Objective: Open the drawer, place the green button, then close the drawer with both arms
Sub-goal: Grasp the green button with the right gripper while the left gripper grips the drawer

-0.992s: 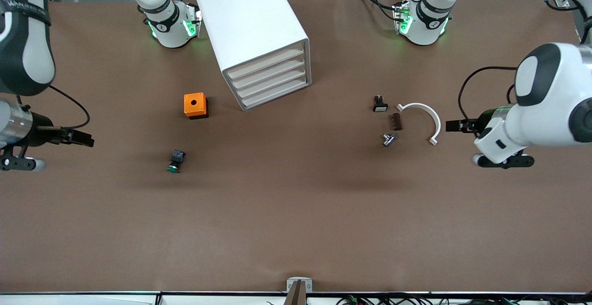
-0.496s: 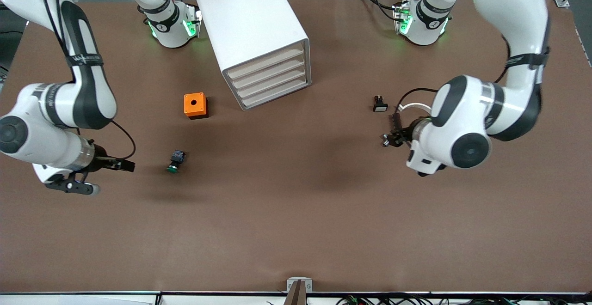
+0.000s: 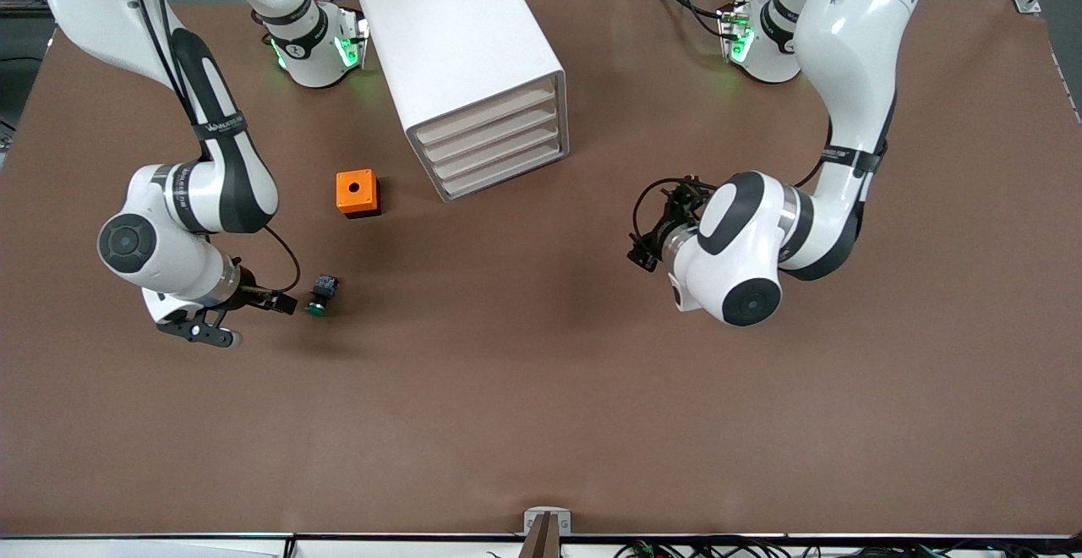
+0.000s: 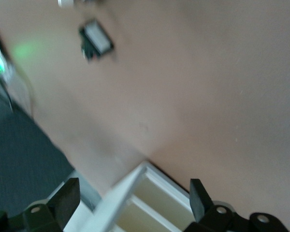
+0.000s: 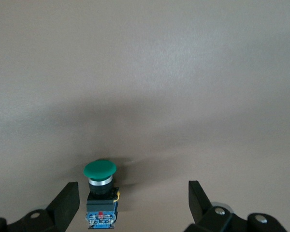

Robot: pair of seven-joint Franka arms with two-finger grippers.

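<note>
The white cabinet point(image 3: 461, 59) stands near the robots' bases, and all of its beige drawer point(image 3: 493, 145) fronts are pushed in. The green-capped button point(image 3: 321, 296) lies on its side on the brown table, nearer the front camera than the cabinet. My right gripper point(image 3: 283, 303) is open just beside it. In the right wrist view the button point(image 5: 100, 193) lies just ahead of the right gripper point(image 5: 133, 203), close to one finger and untouched. My left gripper point(image 3: 647, 247) hangs open and empty over the table. In its wrist view the left gripper point(image 4: 133, 200) frames a corner of the cabinet point(image 4: 150, 203).
An orange cube point(image 3: 357, 193) with a round hole sits between the button and the cabinet. A black piece with a white cap point(image 4: 96, 41) lies toward the left arm's end of the table. The left arm's wrist point(image 3: 744, 245) covers the other small parts there.
Both arms have swung in from the table's ends. The right gripper has come up beside the button. The left gripper has crossed the small parts toward the cabinet. Both stayed open.
</note>
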